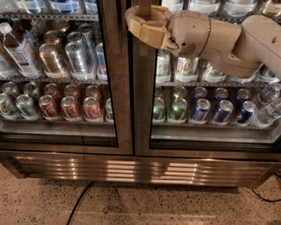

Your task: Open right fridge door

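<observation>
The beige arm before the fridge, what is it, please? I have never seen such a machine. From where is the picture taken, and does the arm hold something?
It is a robot arm on a mobile base; the base is out of view. There is one camera, facing the fridge from the front and a little above. At the arm's end is the gripper, its hand. It is at the left edge of the right door, high up, where the two glass doors meet. I cannot tell whether it grasps the door. Both doors look shut. Behind the right door stand green and blue cans; behind the left door, red cans and bottles. A cable lies on the floor.
</observation>
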`<action>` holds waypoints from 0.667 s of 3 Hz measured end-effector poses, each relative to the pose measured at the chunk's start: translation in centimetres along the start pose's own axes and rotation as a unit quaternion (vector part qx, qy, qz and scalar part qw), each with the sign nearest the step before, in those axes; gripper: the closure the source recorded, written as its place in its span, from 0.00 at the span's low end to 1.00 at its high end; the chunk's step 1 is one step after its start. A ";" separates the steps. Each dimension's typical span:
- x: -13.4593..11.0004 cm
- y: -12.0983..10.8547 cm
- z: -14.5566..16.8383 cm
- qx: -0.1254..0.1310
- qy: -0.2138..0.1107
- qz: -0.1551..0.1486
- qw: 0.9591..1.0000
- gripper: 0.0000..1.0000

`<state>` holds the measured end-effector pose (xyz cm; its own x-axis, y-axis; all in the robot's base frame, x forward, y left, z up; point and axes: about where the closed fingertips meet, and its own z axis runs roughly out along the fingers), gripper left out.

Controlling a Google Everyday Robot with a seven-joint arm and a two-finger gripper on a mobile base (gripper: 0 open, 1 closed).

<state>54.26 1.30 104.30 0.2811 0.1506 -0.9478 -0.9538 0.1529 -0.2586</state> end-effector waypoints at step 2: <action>0.0 -0.1 -0.3 0.012 -0.009 0.002 1.000 1.00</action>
<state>54.36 0.98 104.29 0.2794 0.1695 -0.9451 -0.9523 0.1747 -0.2502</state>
